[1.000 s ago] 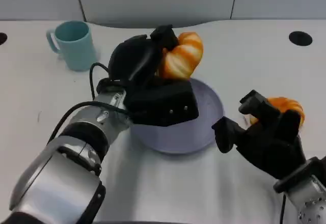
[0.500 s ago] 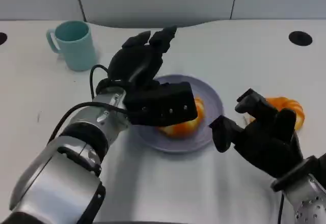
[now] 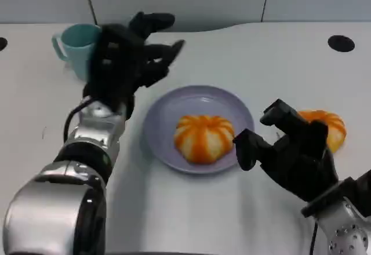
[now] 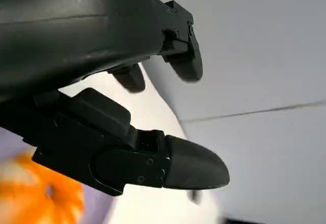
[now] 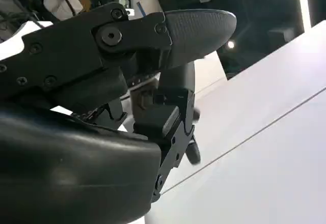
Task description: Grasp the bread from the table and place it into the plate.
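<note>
An orange-and-white striped bread roll (image 3: 204, 137) lies in the lavender plate (image 3: 157, 121) at the table's middle; it also shows as an orange blur (image 4: 41, 196) in the left wrist view. My left hand (image 3: 124, 58) hangs above the table to the plate's far left, fingers spread, holding nothing. A second orange bread roll (image 3: 324, 127) lies on the table right of the plate. My right hand (image 3: 287, 153) hovers in front of it, fingers apart and empty, partly hiding it.
A teal mug (image 3: 78, 46) stands at the back left, just behind my left hand. A black round hole (image 3: 340, 43) sits in the tabletop at the far right. The white table's front stretch is bare.
My left hand let go of the bread roll over the plate, then drew back up and left toward the mug. The roll now lies in the plate. My right hand barely shifted.
</note>
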Available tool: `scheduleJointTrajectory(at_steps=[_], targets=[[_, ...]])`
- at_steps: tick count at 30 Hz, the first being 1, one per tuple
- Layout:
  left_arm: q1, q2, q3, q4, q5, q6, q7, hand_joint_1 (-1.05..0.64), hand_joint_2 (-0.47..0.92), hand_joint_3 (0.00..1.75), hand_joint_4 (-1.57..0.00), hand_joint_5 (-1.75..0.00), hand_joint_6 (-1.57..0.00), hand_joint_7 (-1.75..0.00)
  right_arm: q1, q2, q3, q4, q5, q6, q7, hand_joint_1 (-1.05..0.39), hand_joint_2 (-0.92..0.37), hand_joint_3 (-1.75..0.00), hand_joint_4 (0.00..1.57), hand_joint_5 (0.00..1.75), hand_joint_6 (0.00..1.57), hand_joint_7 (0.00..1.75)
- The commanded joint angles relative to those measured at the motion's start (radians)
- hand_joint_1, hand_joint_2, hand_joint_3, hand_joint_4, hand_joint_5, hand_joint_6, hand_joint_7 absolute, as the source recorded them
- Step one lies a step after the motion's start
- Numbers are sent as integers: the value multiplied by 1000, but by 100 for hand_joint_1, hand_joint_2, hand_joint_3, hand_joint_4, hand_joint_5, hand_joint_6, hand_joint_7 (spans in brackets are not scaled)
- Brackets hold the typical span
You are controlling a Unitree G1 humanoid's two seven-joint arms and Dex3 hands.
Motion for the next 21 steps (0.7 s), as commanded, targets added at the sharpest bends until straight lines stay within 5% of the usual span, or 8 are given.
scheduleJointTrajectory(at_steps=[1,2,6,11,21], targets=[[38,14,282,-56,-348,150,-401,-105,92,10,-18,-143,-20,-127,-2,1,-2,-19,5,21,-28,-79,-92,-25,89,149,82,94],[61,27,304,-65,-383,187,-472,-105,92,9,-19,-140,-21,-126,-1,1,-1,-26,9,42,-41,-79,-92,-25,89,149,82,94],[174,51,332,-99,-446,259,-666,-105,84,1,-58,-83,-54,-71,12,-3,2,-50,21,85,-44,-79,-92,-21,92,140,91,78],[325,48,331,-140,-468,256,-787,-105,81,0,-81,-52,-79,-36,45,-15,8,-88,20,106,-37,-78,-92,-24,92,136,93,74],[515,2,344,-195,-504,227,-788,-105,82,1,-105,-42,-95,-30,114,-26,25,-143,7,131,-68,-80,-92,-24,95,141,93,79]])
